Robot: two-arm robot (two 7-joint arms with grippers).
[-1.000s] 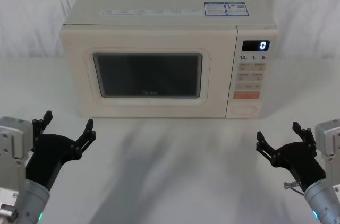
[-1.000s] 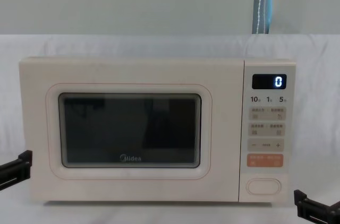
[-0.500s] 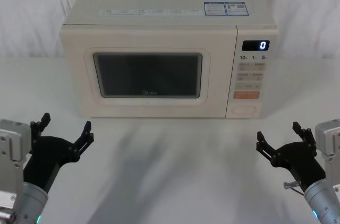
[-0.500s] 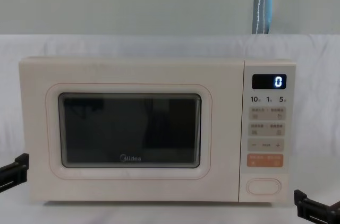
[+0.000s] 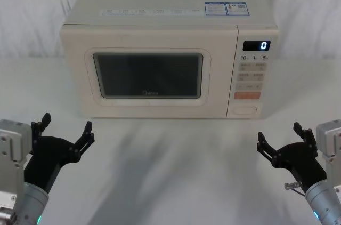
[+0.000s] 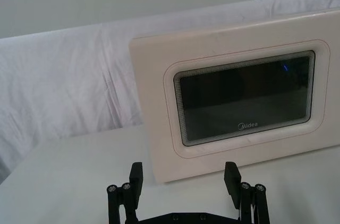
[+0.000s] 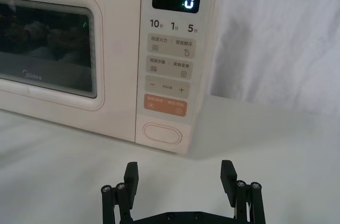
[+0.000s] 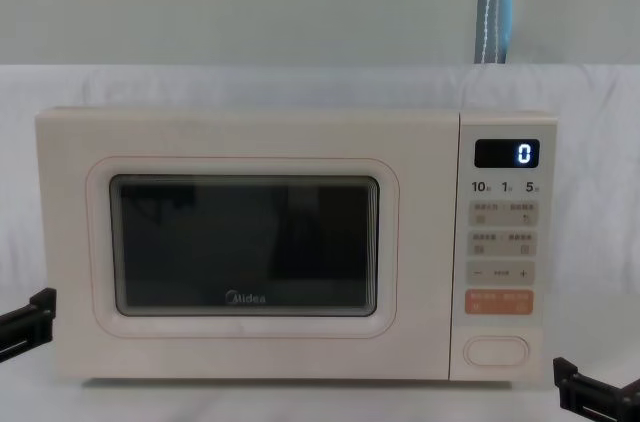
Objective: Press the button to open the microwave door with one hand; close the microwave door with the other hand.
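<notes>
While the microwave (image 5: 162,49) sits shut on the white-draped table (image 5: 176,166), your 2 pincers wait low in front of it, both well apart from the appliance. Your left gripper (image 5: 63,130) hangs ahead of the lower left corner of the microwave door (image 5: 148,75), fingers spread wide and holding nothing; the door stands beyond its fingertips, closed flush against the cream body. Your right gripper (image 5: 279,138) hovers to the right of the control panel, fingers likewise spread wide and empty. The button (image 7: 162,132), the plain oval at the foot of the panel, lies ahead of that gripper and slightly toward its left finger, below the orange key (image 7: 166,105). The display (image 5: 256,46) reads 0.
</notes>
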